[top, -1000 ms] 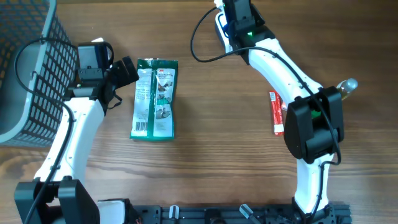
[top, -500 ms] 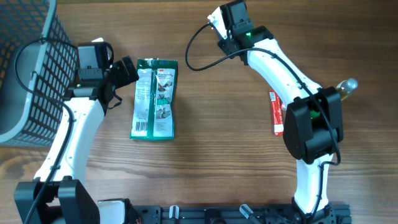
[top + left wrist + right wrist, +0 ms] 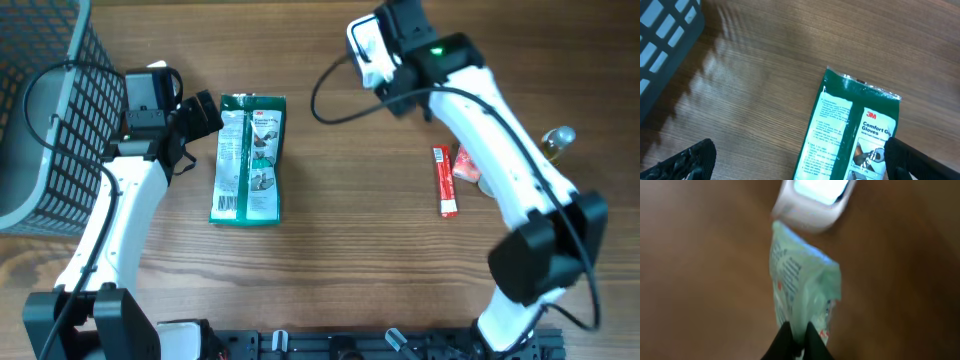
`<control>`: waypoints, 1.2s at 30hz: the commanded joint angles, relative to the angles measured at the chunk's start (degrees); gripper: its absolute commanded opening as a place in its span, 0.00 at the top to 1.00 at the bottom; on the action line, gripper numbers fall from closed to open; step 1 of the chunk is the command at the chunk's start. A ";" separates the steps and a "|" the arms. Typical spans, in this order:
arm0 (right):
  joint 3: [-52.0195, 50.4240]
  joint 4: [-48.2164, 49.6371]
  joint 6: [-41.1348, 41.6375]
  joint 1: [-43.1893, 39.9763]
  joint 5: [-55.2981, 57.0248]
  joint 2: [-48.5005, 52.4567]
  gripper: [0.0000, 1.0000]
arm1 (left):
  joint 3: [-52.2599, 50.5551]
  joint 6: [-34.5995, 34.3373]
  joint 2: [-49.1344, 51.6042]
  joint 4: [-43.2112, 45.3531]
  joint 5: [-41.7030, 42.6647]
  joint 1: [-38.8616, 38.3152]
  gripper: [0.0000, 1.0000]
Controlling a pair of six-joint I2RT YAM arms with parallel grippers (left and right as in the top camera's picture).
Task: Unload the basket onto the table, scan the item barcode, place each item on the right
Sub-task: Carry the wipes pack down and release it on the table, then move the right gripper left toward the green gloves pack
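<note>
The green glove packet [image 3: 250,158] lies flat on the surface [image 3: 350,250] at left centre of the overhead frame, just beside the left tool [image 3: 800,159], whose fingers are spread wide with nothing between them; the right tool [image 3: 795,336], at upper centre, is pressed together on a small pale green crinkled packet, though blur hides the exact grip; the step in hand is probably setting this small packet down near the red stick; the arm should travel down-frame, lower the small packet to the surface, and open the fingers; the red stick [image 3: 443,182] at right lies close to that path.
</note>
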 commanded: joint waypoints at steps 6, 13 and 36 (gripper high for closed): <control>-8.76 -15.74 7.06 0.09 -18.29 -0.48 0.96 | 0.44 0.50 -0.15 0.13 -0.52 0.20 0.00; -18.75 -7.10 11.39 0.09 -5.42 -0.48 0.53 | 0.44 0.50 -0.15 0.13 -0.52 0.20 0.00; -33.94 13.11 53.59 4.70 -11.56 -0.48 0.91 | 0.44 0.50 -0.15 0.13 -0.52 0.20 0.00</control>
